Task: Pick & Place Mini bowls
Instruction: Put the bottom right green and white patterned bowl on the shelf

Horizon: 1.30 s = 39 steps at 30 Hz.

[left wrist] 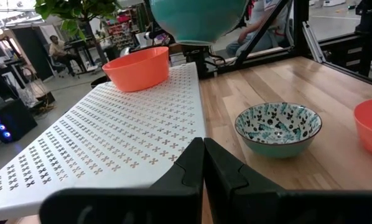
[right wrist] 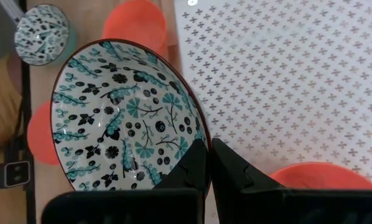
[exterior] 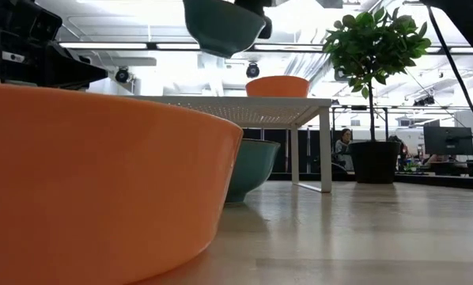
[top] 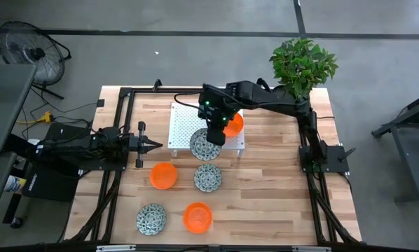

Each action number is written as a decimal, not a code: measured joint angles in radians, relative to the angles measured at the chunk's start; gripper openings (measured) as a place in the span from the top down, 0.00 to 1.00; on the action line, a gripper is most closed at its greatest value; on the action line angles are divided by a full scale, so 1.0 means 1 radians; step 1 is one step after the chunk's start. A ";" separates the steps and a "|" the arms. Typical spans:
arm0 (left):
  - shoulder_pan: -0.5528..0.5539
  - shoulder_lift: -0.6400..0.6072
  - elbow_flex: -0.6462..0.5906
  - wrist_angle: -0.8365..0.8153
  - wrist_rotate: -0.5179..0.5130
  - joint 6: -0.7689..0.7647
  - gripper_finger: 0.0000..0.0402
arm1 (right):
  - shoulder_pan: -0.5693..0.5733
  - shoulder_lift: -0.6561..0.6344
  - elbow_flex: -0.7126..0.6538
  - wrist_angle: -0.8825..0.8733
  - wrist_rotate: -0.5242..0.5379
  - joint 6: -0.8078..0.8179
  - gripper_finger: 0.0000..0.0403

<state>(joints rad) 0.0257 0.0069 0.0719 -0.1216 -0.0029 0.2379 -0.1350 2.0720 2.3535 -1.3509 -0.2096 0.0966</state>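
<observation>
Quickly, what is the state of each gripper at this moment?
Left gripper: closed, holding nothing, at the table's left side.
Right gripper: closed on the rim of a patterned bowl, lifted above the white rack.

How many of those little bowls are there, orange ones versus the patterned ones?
Plain glossy orange round bowls: 3, one on the white perforated stand at, two on the wooden table at and.
Speckled green-and-white round bowls: 3, one lifted in the right pincer at, two on the table at and.
Total: 6
</observation>
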 joint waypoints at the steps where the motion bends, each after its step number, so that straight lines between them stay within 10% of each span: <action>1: 0.000 0.000 0.000 0.001 -0.001 0.000 1.00 | 0.004 0.000 0.000 -0.002 -0.002 0.000 1.00; 28: 0.000 0.004 -0.003 0.052 0.016 0.080 0.98 | 0.005 0.000 0.000 0.045 0.002 0.001 1.00; 39: 0.000 0.004 -0.003 0.240 0.038 0.042 0.46 | 0.008 0.000 0.000 0.181 0.108 -0.032 1.00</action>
<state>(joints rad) 0.0257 0.0109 0.0692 0.1187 0.0356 0.2798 -0.1272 2.0724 2.3531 -1.1697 -0.1017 0.0646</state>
